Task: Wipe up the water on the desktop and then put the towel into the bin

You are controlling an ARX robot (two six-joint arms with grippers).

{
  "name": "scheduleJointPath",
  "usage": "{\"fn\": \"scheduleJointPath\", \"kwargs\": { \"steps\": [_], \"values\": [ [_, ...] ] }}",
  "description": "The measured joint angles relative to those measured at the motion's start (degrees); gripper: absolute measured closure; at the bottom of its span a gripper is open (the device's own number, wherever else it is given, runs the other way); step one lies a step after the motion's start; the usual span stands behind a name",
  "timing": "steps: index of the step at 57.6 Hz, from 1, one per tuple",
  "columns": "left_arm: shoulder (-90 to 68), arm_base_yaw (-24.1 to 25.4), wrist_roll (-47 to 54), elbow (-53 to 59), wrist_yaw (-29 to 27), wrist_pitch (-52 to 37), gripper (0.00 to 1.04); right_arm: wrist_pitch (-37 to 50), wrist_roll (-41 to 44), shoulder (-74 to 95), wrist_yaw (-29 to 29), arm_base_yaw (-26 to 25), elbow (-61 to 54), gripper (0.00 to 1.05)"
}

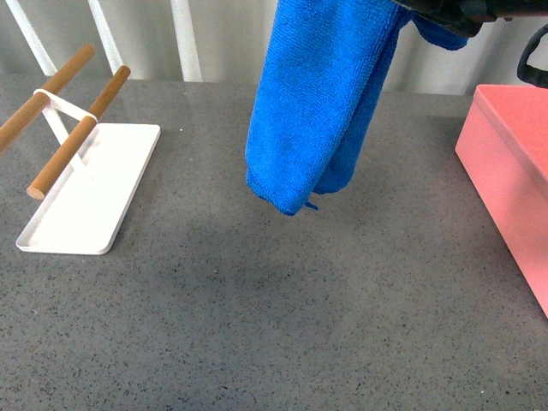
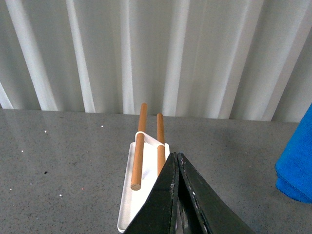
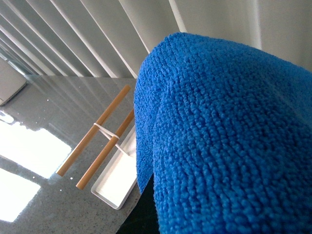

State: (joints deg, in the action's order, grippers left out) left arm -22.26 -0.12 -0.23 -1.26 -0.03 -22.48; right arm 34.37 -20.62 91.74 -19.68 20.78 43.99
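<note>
The towel (image 1: 321,103) hangs vertical from the grasping right jaws, tip down, left of the bin (image 1: 514,163). Only the left wrist view shows the left jaws, clenched empty.

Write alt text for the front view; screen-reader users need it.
A blue towel hangs from the right gripper, clear of the speckled grey desktop. A pink bin stands at the right edge, a white tray with wooden bars at the left.

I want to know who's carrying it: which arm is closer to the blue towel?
The right. The towel hangs from the right end effector above the desktop. The left end effector is apart from it, by the white tray.
</note>
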Motion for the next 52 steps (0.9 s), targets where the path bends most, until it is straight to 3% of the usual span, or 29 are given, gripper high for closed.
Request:
{"fn": "scheduleJointPath", "kwargs": {
  "steps": [40, 45, 52],
  "values": [
    [12.57, 0.00, 0.00, -0.02, 0.02, 12.59, 1.01, -0.92, 1.44, 0.63, 0.13, 0.00, -0.02, 0.98],
    [19.26, 0.00, 0.00, -0.02, 0.04, 21.24, 1.01, -0.92, 1.77, 0.68, 0.13, 0.00, -0.02, 0.98],
    [22.01, 0.00, 0.00, -0.02, 0.00, 22.25, 1.01, -0.92, 1.84, 0.85, 0.13, 0.00, -0.02, 0.98]
  ]
}}
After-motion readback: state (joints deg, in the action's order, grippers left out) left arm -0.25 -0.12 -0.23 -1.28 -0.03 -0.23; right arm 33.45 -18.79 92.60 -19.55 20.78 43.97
